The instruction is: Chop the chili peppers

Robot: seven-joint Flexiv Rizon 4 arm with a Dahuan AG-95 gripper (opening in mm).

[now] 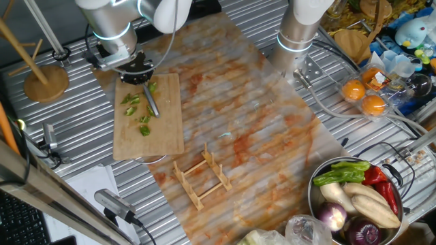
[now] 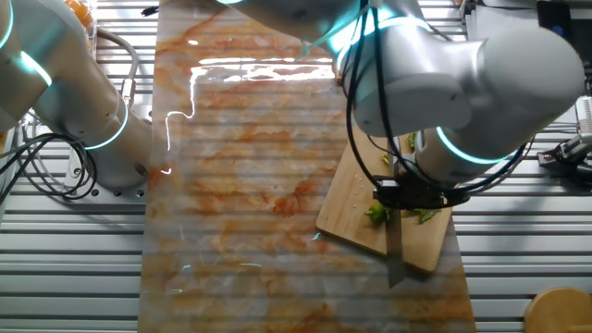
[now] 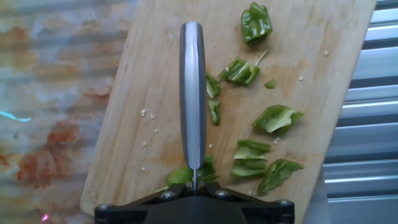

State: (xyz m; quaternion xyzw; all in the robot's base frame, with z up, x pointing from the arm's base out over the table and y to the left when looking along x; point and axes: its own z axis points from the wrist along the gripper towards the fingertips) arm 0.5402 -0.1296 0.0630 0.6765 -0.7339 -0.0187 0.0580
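So the chili peppers (image 3: 273,118) are already in bright green chunks, scattered over the wooden cutting board (image 3: 143,93). No single direction anymore, but in the hand view the pieces run in a loose line along the board's long axis, mostly on the right of the knife (image 3: 193,93), with 2 small bits beside the knife's handle. The knife handle points straight away from the tool (image 3: 194,198), roughly parallel to the board's long side.

The tool is pinching the knife by the handle end of the blade; the hand view only shows the black base, so the fingers themselves are hidden.

One fixed view shows the whole board (image 1: 148,116) on the stained sheet (image 1: 272,122) over the tabletop (image 1: 54,129), plus a wooden rack (image 1: 203,178) and a metal bowl (image 1: 315,197) of mixed vegetables. The other fixed view mostly gets the arm blocking the chunks (image 2: 376,215).
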